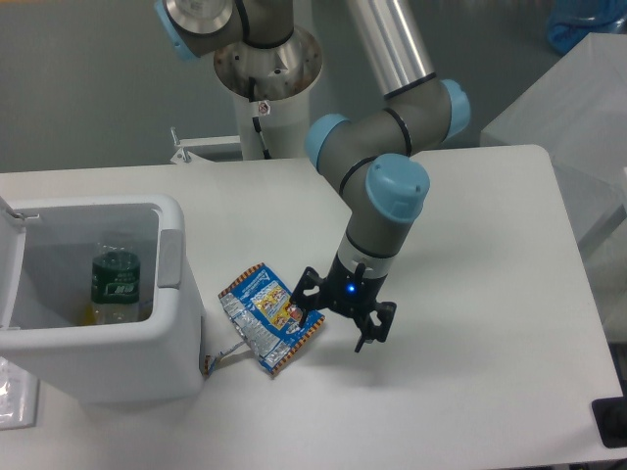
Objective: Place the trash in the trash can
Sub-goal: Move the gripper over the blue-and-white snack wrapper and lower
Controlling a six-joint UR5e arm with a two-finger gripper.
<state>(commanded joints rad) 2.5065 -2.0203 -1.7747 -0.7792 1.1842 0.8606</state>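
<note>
The white boxy trash can (176,323) stands at the left of the table with its lid swung open. The clear bottle with a green label (117,284) stands inside it. The crumpled blue snack wrapper with silver edges (263,318) lies on the table just right of the can. My gripper (335,325) hangs low over the table at the wrapper's right edge, open, with one finger (304,305) over the wrapper's right side and the other finger (366,338) above the bare table. It holds nothing.
The arm's base column (266,108) stands at the back edge of the table. The can's open lid (10,259) sticks up at the far left. A grey box (578,108) sits off the table at the back right.
</note>
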